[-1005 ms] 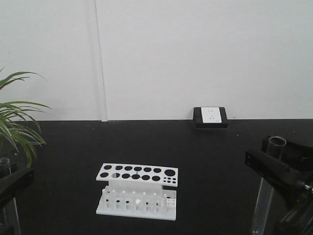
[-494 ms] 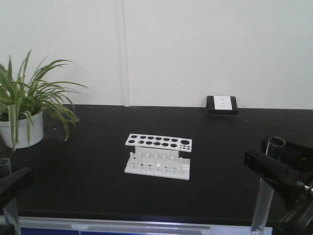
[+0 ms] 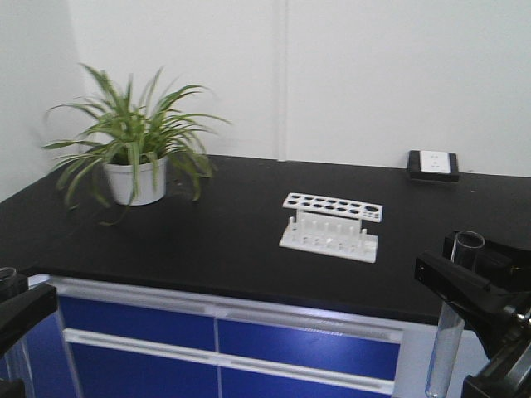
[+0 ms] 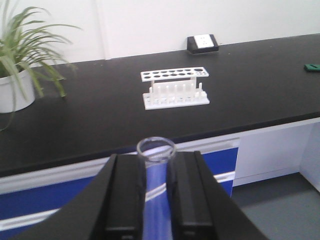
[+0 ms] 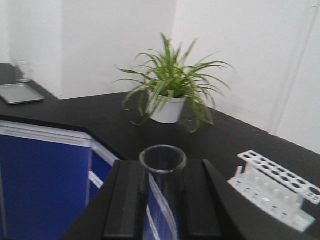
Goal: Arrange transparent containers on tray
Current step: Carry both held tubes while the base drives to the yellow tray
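Each gripper holds one transparent container, a slim clear test tube standing upright with its open rim up. In the left wrist view my left gripper [image 4: 156, 162] is shut on a tube [image 4: 157, 200], its black fingers pressed on both sides. My right gripper [image 5: 162, 167] is shut on another tube [image 5: 162, 205] in the same way. The front view shows the right gripper [image 3: 460, 274] with its tube [image 3: 444, 348] at the lower right, off the counter's edge, and the left gripper [image 3: 10, 303] at the lower left corner. The tray is on a side counter.
A white rack with round holes [image 3: 330, 225] stands on the black counter [image 3: 207, 240]. A potted plant [image 3: 133, 157] is at its left end and a wall socket [image 3: 432, 164] at the back. Blue cabinet fronts [image 3: 216, 340] lie below. A flat grey tray [image 5: 20, 93] rests on a side counter.
The front view has pulled back from the counter and swung left: the rack shrank and shifted right, and the plant and blue cabinets came into view. Both grippers keep their tubes.
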Tool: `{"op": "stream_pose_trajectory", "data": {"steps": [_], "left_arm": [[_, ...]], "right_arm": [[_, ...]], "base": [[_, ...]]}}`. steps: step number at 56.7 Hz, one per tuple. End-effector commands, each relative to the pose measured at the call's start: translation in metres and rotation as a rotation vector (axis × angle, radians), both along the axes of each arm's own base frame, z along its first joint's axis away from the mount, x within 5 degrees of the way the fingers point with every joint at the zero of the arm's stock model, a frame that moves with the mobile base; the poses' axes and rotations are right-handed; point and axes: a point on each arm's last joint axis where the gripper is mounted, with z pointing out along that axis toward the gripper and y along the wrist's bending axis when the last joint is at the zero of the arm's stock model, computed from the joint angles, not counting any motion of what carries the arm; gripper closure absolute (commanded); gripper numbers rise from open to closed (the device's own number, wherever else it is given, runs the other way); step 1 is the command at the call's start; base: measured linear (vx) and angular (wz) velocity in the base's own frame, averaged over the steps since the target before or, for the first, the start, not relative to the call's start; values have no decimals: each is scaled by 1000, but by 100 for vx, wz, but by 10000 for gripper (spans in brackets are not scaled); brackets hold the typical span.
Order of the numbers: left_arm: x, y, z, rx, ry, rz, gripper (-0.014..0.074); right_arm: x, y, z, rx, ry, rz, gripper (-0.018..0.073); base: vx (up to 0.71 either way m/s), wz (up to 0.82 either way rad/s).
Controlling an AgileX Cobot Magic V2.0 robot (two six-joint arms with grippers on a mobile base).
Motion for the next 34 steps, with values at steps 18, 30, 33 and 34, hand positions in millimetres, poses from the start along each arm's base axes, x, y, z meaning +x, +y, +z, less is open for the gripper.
{"op": "stream_pose_trajectory", "data": {"steps": [18, 30, 33, 34], "left_arm": [[-2, -3, 16, -39, -93, -41, 603], [-2, -3, 15, -38, -92, -40, 603], [-2, -3, 15, -38, -92, -40, 603], [-2, -3, 15, -38, -92, -40, 603]], "right_arm": [[-1, -2, 12, 14, -36, -15, 572], [-1, -2, 12, 14, -36, -15, 572], [-1, -2, 12, 14, -36, -15, 572], [-1, -2, 12, 14, -36, -15, 572]], "base": [[-36, 37], [-34, 45], [-33, 49], [-32, 48]]}}
